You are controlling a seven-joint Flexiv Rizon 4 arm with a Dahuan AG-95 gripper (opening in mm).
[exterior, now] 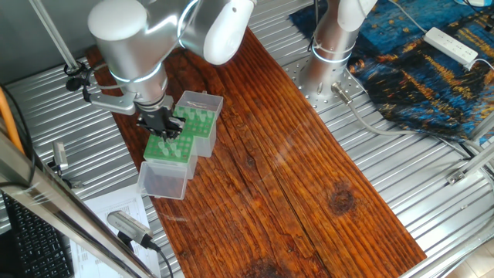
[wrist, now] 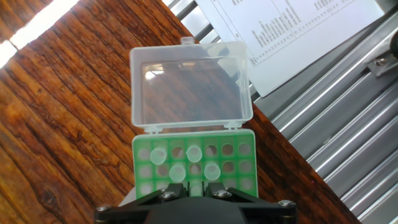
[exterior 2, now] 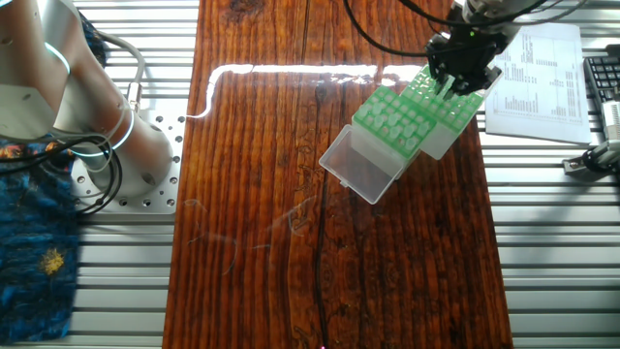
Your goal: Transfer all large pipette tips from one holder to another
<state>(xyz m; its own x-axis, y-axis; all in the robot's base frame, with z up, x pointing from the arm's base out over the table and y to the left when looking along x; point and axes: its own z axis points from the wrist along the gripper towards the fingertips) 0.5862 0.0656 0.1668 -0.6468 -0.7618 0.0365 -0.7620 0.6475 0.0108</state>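
Note:
In the hand view a green rack lies right under my gripper, its clear lid swung open beyond it. Several large pipette tips stand upright in its near rows, pale and translucent. One more tip sits in the narrow gap between my fingers, which are shut against it. From the fixed view my gripper is low over the near rack. A second green rack touches it behind. The other fixed view has my gripper above the right-hand rack, next to the left one.
The racks stand at the edge of the wooden board. Printed paper lies on the ribbed metal table just past them. The near rack's open lid overhangs the board edge. The arm's base stands across the board.

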